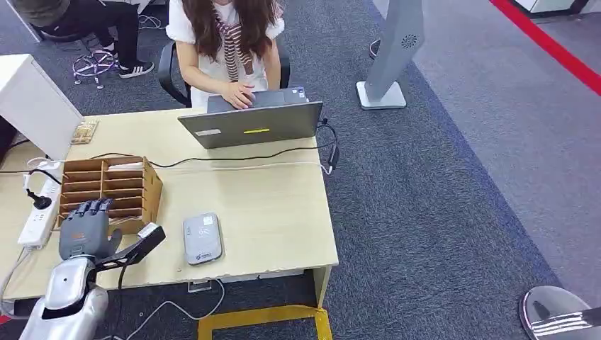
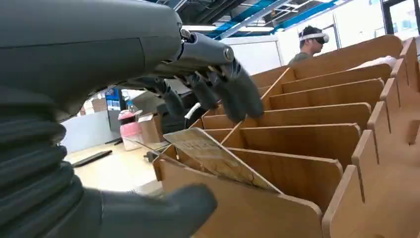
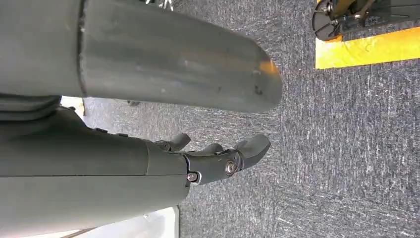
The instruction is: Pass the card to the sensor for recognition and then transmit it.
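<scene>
Card (image 2: 218, 158) sits tilted in a near slot of the wooden rack (image 1: 145, 185), one corner sticking up past the divider, seen in the left wrist view. Rack is at middle left of the head frame on the desk (image 1: 283, 212)

Left hand (image 1: 86, 228) hovers at the rack's near edge, lower left of the head frame, fingers (image 2: 233, 94) apart and curled over the slots, thumb below the rack front. Holding nothing, not touching the card as far as I can tell

Right hand (image 3: 218, 158) hangs by the robot's side over the carpet, fingers loosely curled, nothing in it

Sensor (image 1: 202, 238), the grey pad, lies flat on the desk just right of the rack, near the front edge. Person at a laptop (image 1: 251, 124) at the far side, upper middle of the frame

Handling guess: card looks thin, light, stiff with a bit of flex, slick faces. Best hold is the exposed top corner, thumb on one face and a finger on the other, then pull straight along the slot. Pinch too shallow and it likely slips; pull skewed and it could jam on the divider
</scene>
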